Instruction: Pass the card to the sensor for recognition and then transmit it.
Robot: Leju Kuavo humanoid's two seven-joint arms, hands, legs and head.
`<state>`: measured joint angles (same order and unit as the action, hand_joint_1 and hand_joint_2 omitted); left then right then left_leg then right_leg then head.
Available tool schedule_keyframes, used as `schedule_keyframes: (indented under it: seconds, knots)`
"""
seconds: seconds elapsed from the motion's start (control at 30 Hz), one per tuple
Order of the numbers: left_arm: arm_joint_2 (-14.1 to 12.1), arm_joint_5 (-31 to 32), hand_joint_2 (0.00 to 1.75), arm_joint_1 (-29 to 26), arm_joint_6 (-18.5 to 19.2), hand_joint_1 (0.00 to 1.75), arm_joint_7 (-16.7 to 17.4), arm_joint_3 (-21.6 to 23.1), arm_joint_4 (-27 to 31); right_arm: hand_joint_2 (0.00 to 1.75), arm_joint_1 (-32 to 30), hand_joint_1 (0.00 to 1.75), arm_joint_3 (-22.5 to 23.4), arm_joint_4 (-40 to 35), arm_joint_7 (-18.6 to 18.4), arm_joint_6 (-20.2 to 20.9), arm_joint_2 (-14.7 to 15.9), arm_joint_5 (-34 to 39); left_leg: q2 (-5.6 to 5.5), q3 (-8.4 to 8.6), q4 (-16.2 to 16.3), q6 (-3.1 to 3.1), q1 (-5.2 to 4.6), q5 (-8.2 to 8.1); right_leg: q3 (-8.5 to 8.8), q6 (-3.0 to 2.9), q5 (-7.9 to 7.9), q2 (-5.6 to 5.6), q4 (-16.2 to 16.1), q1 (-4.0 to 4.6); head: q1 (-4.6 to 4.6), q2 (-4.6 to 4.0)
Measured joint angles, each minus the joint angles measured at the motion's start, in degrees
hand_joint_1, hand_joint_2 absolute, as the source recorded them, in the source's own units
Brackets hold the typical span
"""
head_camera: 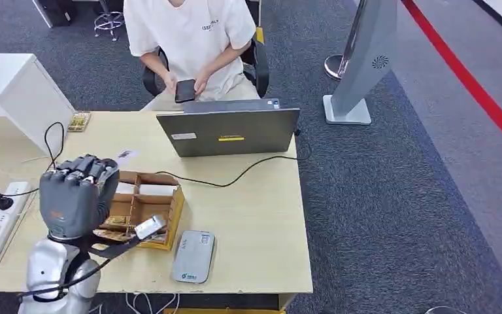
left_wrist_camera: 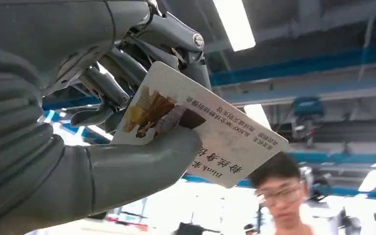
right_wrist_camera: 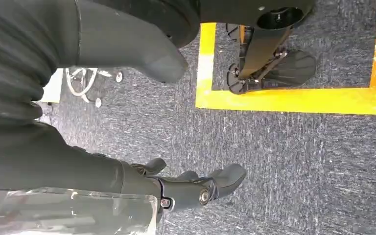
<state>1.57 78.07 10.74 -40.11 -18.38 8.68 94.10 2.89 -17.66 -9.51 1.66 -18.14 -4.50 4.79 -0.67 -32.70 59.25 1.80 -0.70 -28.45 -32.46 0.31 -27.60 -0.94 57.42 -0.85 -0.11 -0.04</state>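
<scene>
Left hand (left_wrist_camera: pixel 78 147) clamped on card (left_wrist_camera: pixel 215 132) by one end between thumb and fingers: judged thin, light, stiff, slick, best held at the edge; reader (head_camera: pixel 193 256) on surface (head_camera: pixel 255 222) below; right hand (right_wrist_camera: pixel 127 122) hangs, holding nothing, fingers loosely apart.

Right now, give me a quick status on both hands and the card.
Left hand holds the card, above the cardboard box. Right hand hangs empty over carpet. Sensor on the table, nothing on it.
</scene>
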Motion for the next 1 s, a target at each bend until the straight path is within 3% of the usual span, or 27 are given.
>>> schedule_keyframes:
  seconds: [0.23, 0.43, 0.5, 0.6, 0.8, 1.0]
  knots:
    - [0.1, -0.8, 1.75, -1.9, 0.0, 1.75, -0.4, 7.2, 4.2, 1.75, 0.0, 0.0, 0.0, 0.0, -0.3, -0.2, 0.0, 0.0, 0.0, 0.03, 0.0, -0.02, 0.06, 0.02, 0.01, -0.01, 0.01, 0.01, 0.0, 0.02, 0.0, 0.0]
    - [-0.1, -1.4, 1.75, -2.7, 0.0, 1.75, 0.1, 10.0, 4.7, 1.75, 0.0, 0.0, 0.0, 0.0, -0.7, -0.3, 0.0, 0.1, -0.01, 0.03, 0.0, -0.02, 0.06, 0.02, 0.0, 0.0, 0.0, 0.01, 0.0, 0.04, 0.0, 0.0]
    - [-0.5, -3.0, 1.75, -3.0, 0.3, 1.75, 1.6, 11.2, 4.6, 1.75, -0.1, 0.0, 0.0, 0.0, -0.7, -0.3, 0.0, 0.3, 0.0, 0.02, 0.0, -0.02, 0.05, 0.02, 0.0, 0.0, 0.0, 0.01, 0.0, 0.03, 0.0, 0.0]
    - [-1.7, -3.6, 1.75, -3.3, 3.8, 1.75, 5.5, 13.6, 3.4, 1.75, -0.1, 0.0, 0.1, 0.0, -0.7, -0.4, 0.0, 0.8, -0.01, 0.02, 0.0, -0.01, 0.04, 0.02, 0.01, 0.0, 0.0, 0.01, 0.0, 0.02, 0.0, 0.0]
    - [-3.1, -4.1, 1.75, -4.2, 7.8, 1.75, 9.6, 16.7, 0.1, 1.75, -0.2, 0.0, 0.5, 0.0, -0.7, -0.5, 0.0, 1.4, 0.0, 0.02, 0.0, -0.01, 0.03, 0.01, 0.01, 0.0, 0.0, -0.01, 0.0, 0.01, -0.02, 0.0]
    - [-3.6, -4.7, 1.75, -7.3, 8.2, 1.75, 11.6, 18.8, -4.1, 1.75, -0.4, 0.0, 0.6, 0.0, -0.9, -0.7, 0.0, 1.4, 0.0, 0.02, 0.0, -0.01, 0.03, 0.01, -0.02, 0.01, -0.01, -0.01, 0.0, 0.02, 0.0, 0.0]
